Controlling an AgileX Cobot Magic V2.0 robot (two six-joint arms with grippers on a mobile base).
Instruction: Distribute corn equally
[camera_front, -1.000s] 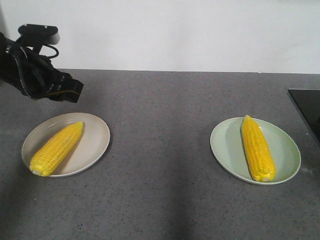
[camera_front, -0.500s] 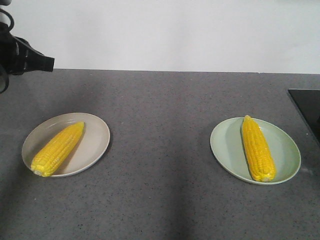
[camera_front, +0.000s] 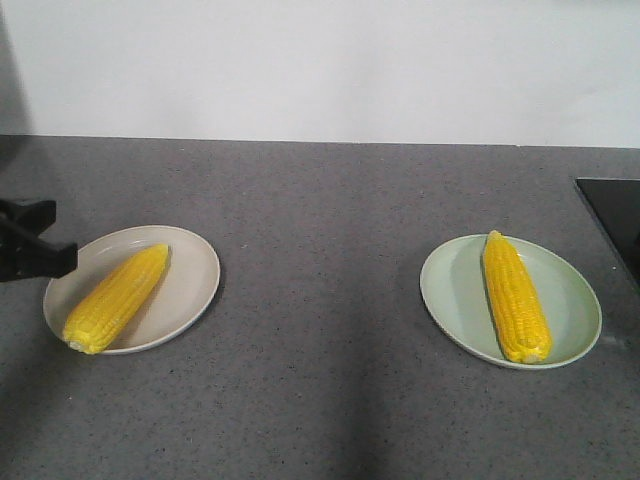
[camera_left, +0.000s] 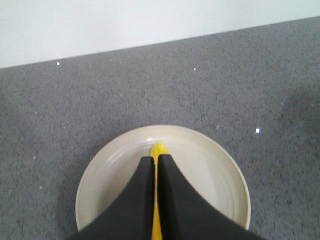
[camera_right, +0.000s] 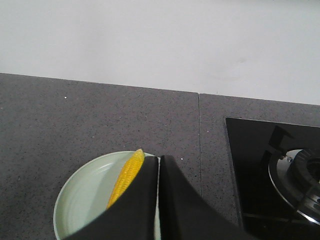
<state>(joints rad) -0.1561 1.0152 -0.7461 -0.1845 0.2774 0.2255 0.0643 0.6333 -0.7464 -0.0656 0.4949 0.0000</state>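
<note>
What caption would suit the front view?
One corn on a beige plate, another corn on a green plate, left end effector at the edge.

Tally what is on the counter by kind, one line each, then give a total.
Corn cobs: 2, one on the beige plate, one on the green plate.
Plates: 2, beige plate and green plate.
Total: 4

A kitchen: a grey speckled stone countertop (camera_front: 330, 250) against a plain white wall (camera_front: 320, 70), with a black glass gas hob (camera_right: 272, 175) at three o'clock.
</note>
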